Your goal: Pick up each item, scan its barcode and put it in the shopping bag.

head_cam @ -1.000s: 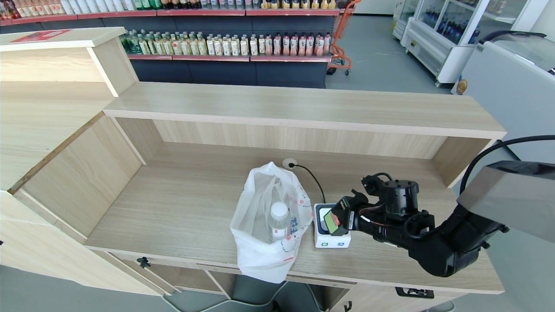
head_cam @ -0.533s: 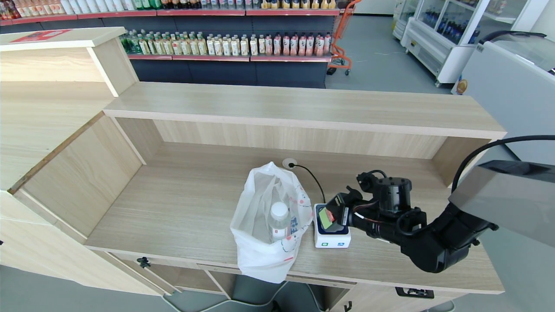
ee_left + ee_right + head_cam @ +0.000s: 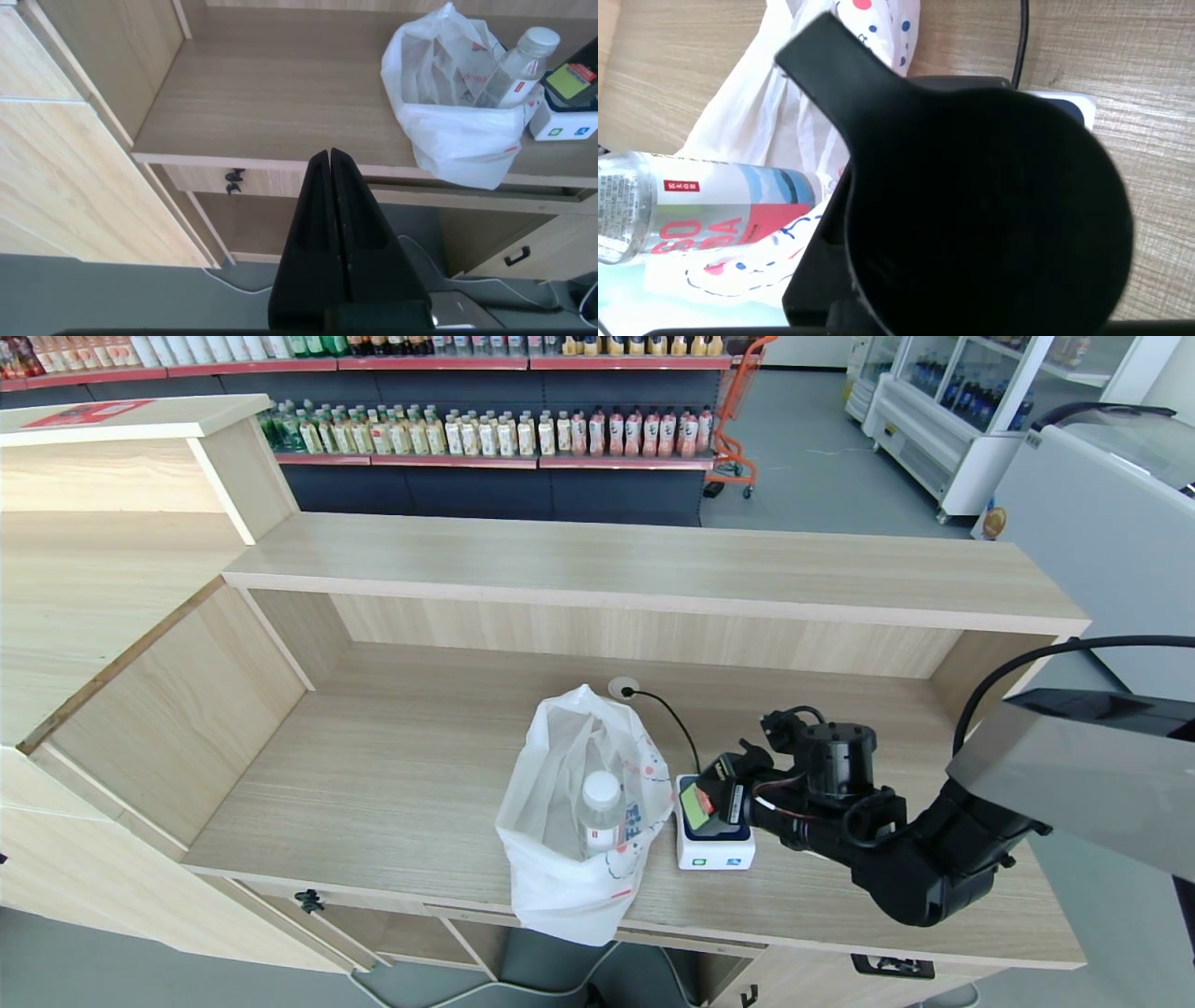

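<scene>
A white shopping bag [image 3: 560,840] stands open near the counter's front edge, with a clear bottle [image 3: 599,812] upright inside it. Just right of the bag sits a small white scanner [image 3: 714,849]. My right gripper [image 3: 721,793] is shut on a dark item with a green and red label [image 3: 695,800], held just above the scanner's top. In the right wrist view the item's dark round body [image 3: 980,205] hides most of the scanner [image 3: 1069,105]; the bag [image 3: 757,121] and bottle [image 3: 701,201] lie beside it. My left gripper [image 3: 330,173] is shut and empty, raised above the counter's height at its front, away from the bag [image 3: 448,93].
A black cable [image 3: 667,714] runs from a grommet [image 3: 623,688] in the counter to the scanner. A raised wooden ledge [image 3: 653,569] and side walls enclose the counter's back and sides. Bare counter [image 3: 392,775] lies left of the bag.
My right arm has moved slightly left, keeping the labelled item over the scanner's top. The bag, bottle and scanner have stayed put.
</scene>
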